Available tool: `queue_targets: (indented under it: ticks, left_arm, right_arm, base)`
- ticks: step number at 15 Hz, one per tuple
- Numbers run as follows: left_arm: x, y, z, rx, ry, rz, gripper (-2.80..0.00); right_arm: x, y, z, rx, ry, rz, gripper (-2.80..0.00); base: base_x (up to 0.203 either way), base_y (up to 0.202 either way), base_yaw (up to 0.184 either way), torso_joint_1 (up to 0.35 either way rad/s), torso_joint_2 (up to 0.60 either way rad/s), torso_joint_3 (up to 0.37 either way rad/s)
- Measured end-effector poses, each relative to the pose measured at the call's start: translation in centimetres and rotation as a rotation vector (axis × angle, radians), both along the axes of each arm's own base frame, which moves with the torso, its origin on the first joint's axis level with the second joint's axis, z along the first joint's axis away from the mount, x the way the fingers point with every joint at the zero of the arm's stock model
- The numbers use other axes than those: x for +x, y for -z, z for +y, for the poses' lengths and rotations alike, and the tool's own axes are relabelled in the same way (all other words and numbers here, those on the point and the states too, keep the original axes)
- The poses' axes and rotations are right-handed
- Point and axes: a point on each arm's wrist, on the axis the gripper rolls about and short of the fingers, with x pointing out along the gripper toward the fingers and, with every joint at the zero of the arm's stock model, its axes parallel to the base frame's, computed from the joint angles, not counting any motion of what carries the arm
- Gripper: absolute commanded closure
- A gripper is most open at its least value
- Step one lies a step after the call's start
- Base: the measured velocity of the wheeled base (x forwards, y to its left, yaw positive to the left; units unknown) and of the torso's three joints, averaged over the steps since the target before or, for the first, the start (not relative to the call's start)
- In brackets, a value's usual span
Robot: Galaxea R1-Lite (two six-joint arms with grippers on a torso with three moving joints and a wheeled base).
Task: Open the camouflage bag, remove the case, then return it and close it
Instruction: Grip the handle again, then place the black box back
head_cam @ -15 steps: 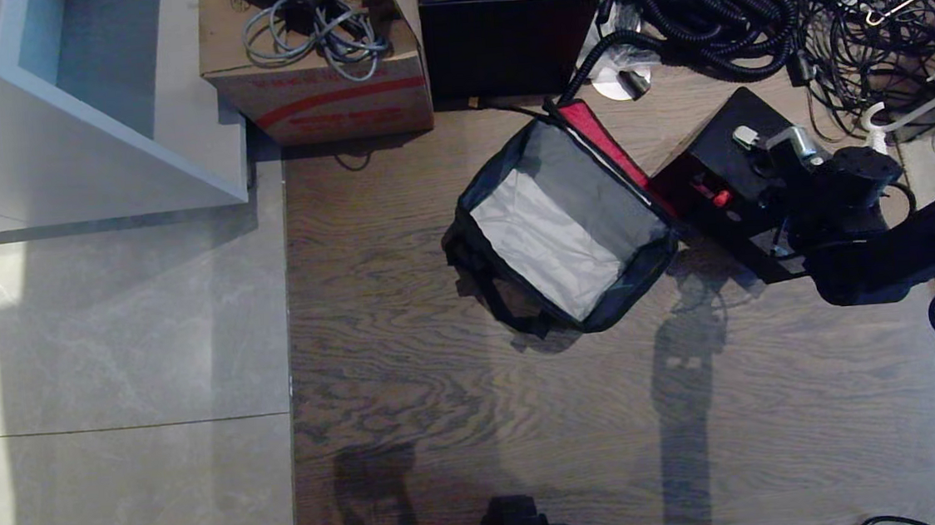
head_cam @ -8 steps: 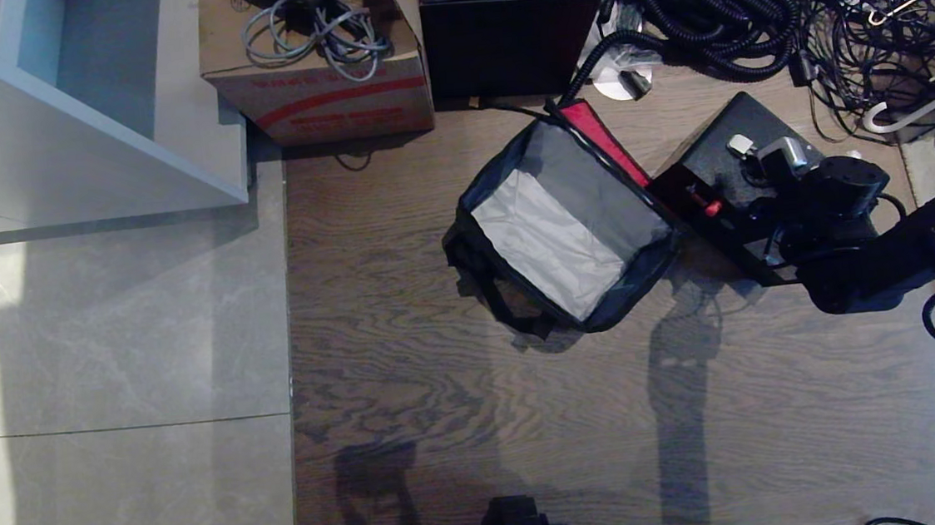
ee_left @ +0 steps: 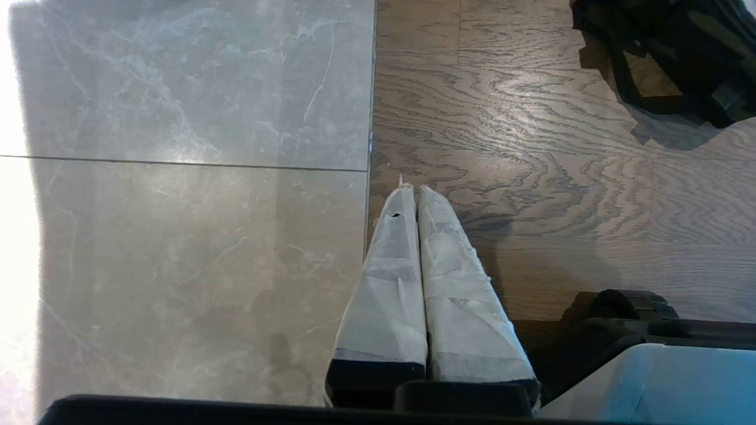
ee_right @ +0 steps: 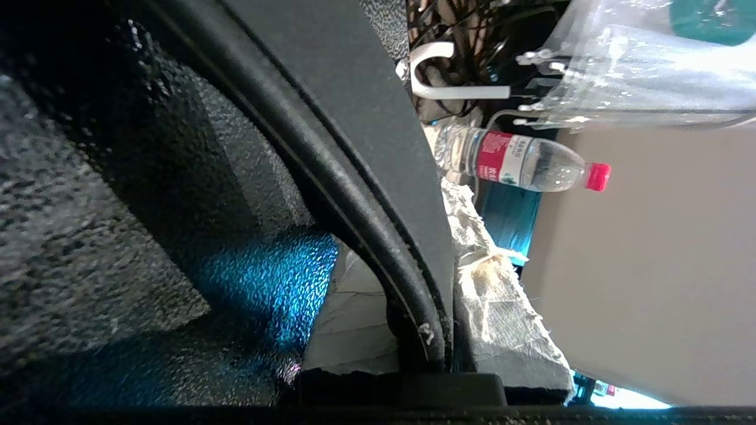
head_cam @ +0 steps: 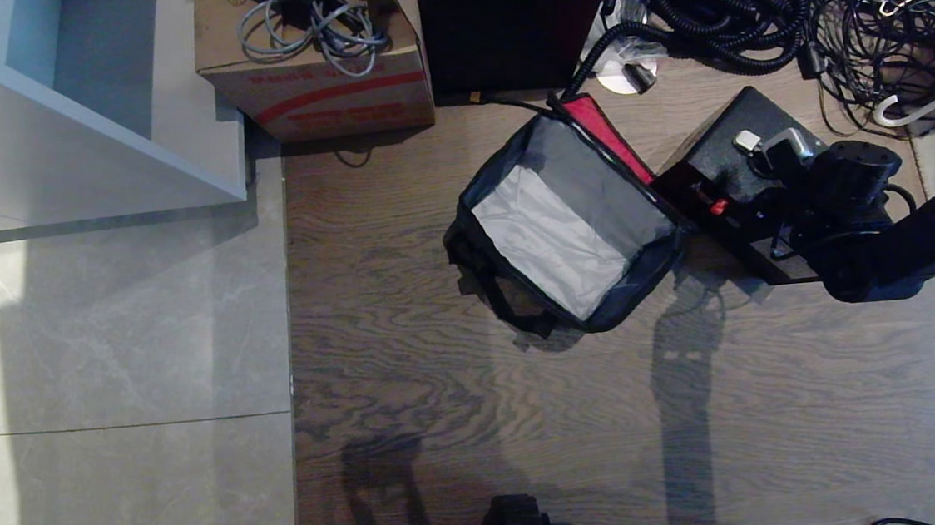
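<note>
Head view: the camouflage bag (head_cam: 569,225) lies open at centre frame, soft and empty. The case (head_cam: 732,183) stands just right of it, rigid, likely heavy; its top handle (head_cam: 784,156) is the sound hold. The right gripper (head_cam: 794,174) reaches in from the right edge.

Left wrist view: left gripper (ee_left: 416,195) closed, empty, above the floor.

Right wrist view: padded fingers (ee_right: 502,307) clamp the handle (ee_right: 378,236)

The right arm reaches in from the right, its hand (head_cam: 789,166) pointing down with taped fingers (ee_right: 502,313) clamped on the case's handle. The left hand (ee_left: 416,195) hangs parked, fingers pressed together.
</note>
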Motion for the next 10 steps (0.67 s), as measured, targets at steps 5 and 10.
queue_targets:
  ticks: [5,10]
  left_arm:
    - [0.0,0.0,0.0,0.000,0.000,0.000,0.00]
    - [0.0,0.0,0.0,0.000,0.000,0.000,0.00]
  right_arm:
    - [-2.2,-4.5,0.1,-0.016,0.006,-0.072,0.00]
    - [-3.9,-7.4,0.2,-0.029,0.008,-0.133,0.00]
  base:
    - [0.000,0.000,0.000,0.000,0.00,0.000]
    - [0.000,0.000,0.000,0.000,0.00,0.000]
